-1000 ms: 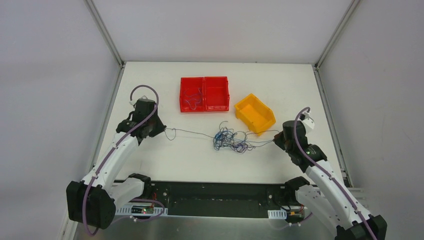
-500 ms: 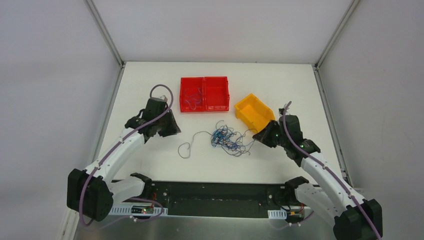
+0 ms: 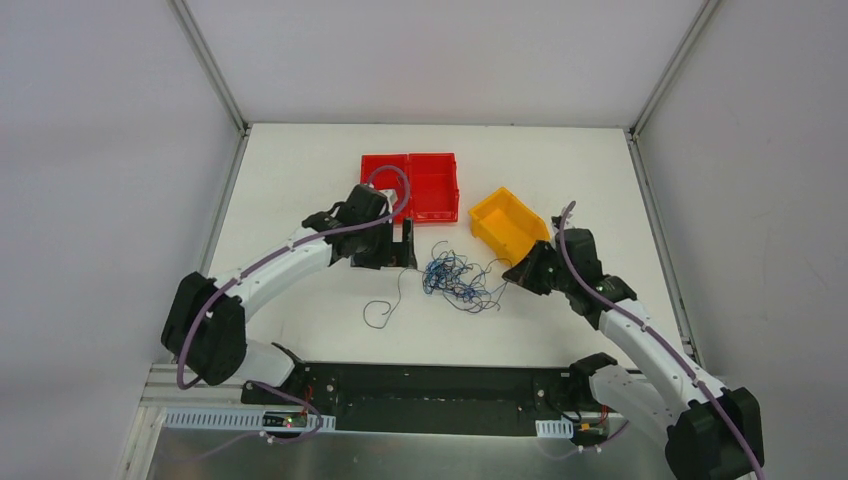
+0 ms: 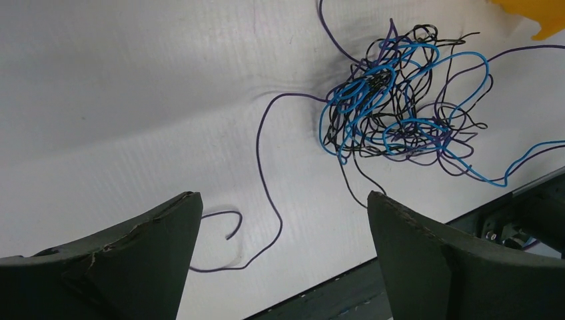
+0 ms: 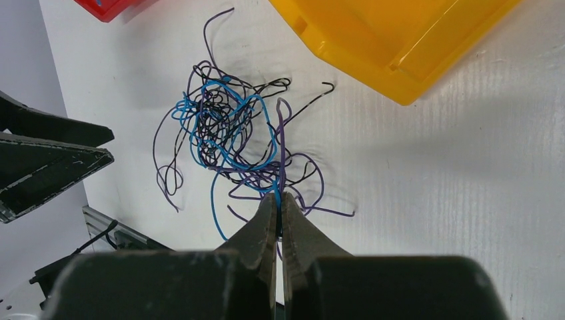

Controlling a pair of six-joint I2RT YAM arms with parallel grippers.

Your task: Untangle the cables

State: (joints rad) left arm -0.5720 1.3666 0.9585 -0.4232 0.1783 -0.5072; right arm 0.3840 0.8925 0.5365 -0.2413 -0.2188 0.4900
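The cables (image 3: 455, 278) lie as a tangle of thin blue, purple and black wires on the white table (image 3: 300, 180). My left gripper (image 3: 405, 243) hovers just left of the tangle, open, with nothing between its jaws. In the left wrist view the tangle (image 4: 393, 110) sits beyond the open left gripper (image 4: 281, 197), and one loose purple strand (image 4: 266, 187) trails out below it. My right gripper (image 3: 515, 272) is at the tangle's right edge. In the right wrist view the right gripper (image 5: 278, 197) is shut on purple and blue strands of the cables (image 5: 226, 133).
A red two-compartment bin (image 3: 432, 190) stands behind the tangle, with a few wires in its left half. A yellow bin (image 3: 510, 228) sits to the right, close to my right gripper, and fills the top of the right wrist view (image 5: 400, 40). The table's front edge runs just below the tangle.
My left gripper let go of the purple strand, opened wide and swung right toward the tangle. The strand fell slack on the table. My right gripper moved left, then held.
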